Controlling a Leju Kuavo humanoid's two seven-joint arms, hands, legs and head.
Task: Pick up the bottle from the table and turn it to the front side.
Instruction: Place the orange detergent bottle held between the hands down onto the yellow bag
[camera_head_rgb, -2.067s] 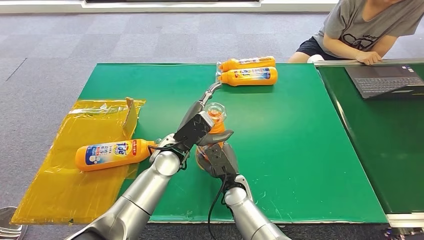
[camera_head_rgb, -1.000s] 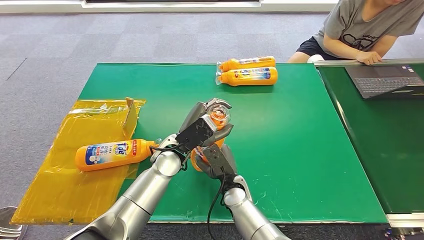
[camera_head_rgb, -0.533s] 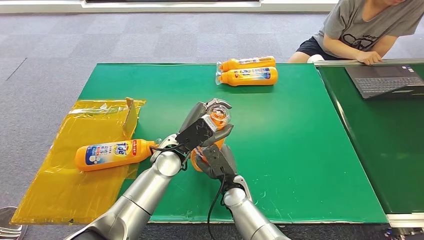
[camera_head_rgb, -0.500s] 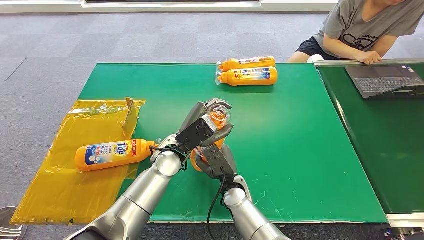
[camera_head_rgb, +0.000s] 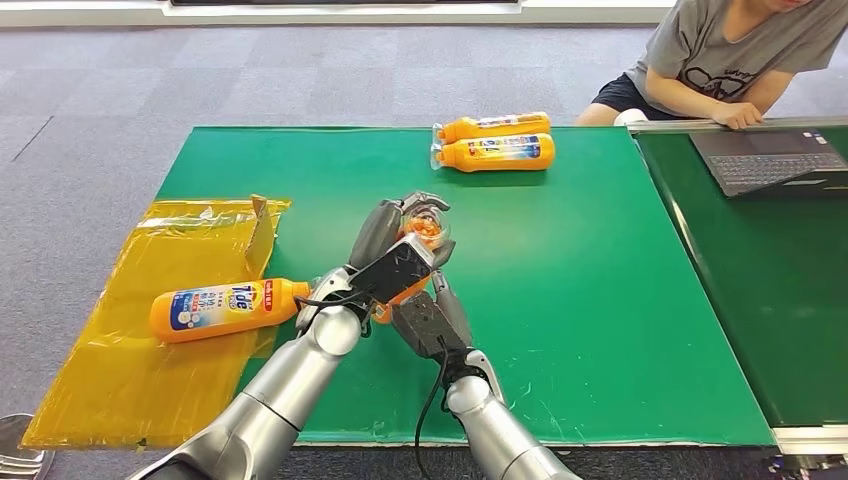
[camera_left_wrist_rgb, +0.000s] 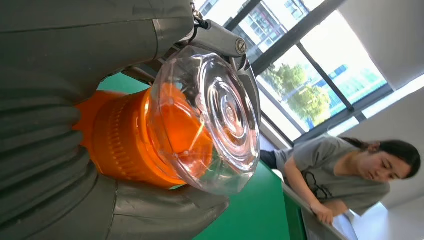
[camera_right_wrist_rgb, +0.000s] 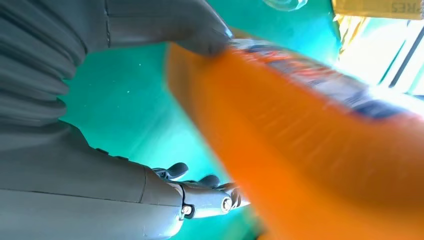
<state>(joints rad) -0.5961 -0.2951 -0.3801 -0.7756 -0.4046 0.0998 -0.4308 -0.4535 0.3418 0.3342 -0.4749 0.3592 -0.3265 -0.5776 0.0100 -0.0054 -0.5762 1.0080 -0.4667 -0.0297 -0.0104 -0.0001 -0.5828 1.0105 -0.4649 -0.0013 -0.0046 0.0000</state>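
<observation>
The bottle (camera_head_rgb: 412, 262) is off the table, held above the middle of the green tabletop (camera_head_rgb: 600, 300), cap end up and away from the robot. Compared with half a second ago it has tilted and shifted toward the left edge, and the clear cap (camera_left_wrist_rgb: 220, 115) now leans over more. The left hand (camera_head_rgb: 395, 262) is wrapped around the neck and upper body, fingers closed just under the cap. The right hand (camera_head_rgb: 425, 318) sits below; its thumb touches the orange body in the right wrist view, but it has opened and let go. The turn looks under way, not finished.

Another bottle (camera_head_rgb: 228, 308) lies on the yellow sheet (camera_head_rgb: 120, 380) by the left edge, and two bottles (camera_head_rgb: 495, 142) lie near the far edge.
</observation>
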